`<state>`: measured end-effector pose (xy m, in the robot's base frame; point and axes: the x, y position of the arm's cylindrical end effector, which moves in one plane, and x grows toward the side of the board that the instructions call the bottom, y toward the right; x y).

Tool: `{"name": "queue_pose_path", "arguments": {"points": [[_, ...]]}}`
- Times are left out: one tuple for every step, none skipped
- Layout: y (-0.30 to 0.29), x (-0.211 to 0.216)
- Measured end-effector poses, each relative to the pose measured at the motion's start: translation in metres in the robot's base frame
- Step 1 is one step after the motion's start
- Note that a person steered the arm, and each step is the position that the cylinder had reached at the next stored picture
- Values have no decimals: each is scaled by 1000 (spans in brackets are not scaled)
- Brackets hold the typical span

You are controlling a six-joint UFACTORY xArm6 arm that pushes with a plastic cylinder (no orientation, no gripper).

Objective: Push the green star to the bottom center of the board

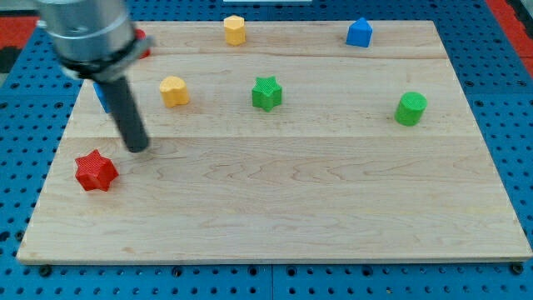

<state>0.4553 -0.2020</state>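
Observation:
The green star point(267, 92) lies on the wooden board point(283, 200), a little above the board's middle. My tip point(137, 147) rests on the board at the view's left, far to the left of the green star and slightly below it. The tip is just above and right of a red star point(96, 170), not touching it. A yellow block point(174, 91) sits between my rod and the green star.
A green cylinder point(410, 108) stands at the right. A yellow hexagonal block point(235, 29) and a blue block point(359, 32) lie along the top edge. A blue block point(102, 96) and a red block point(141, 43) are partly hidden behind the arm.

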Motion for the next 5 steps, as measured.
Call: {"name": "queue_pose_path", "arguments": {"points": [[-29, 3], [-25, 53], [-41, 79], [-43, 55], [-15, 44]]}}
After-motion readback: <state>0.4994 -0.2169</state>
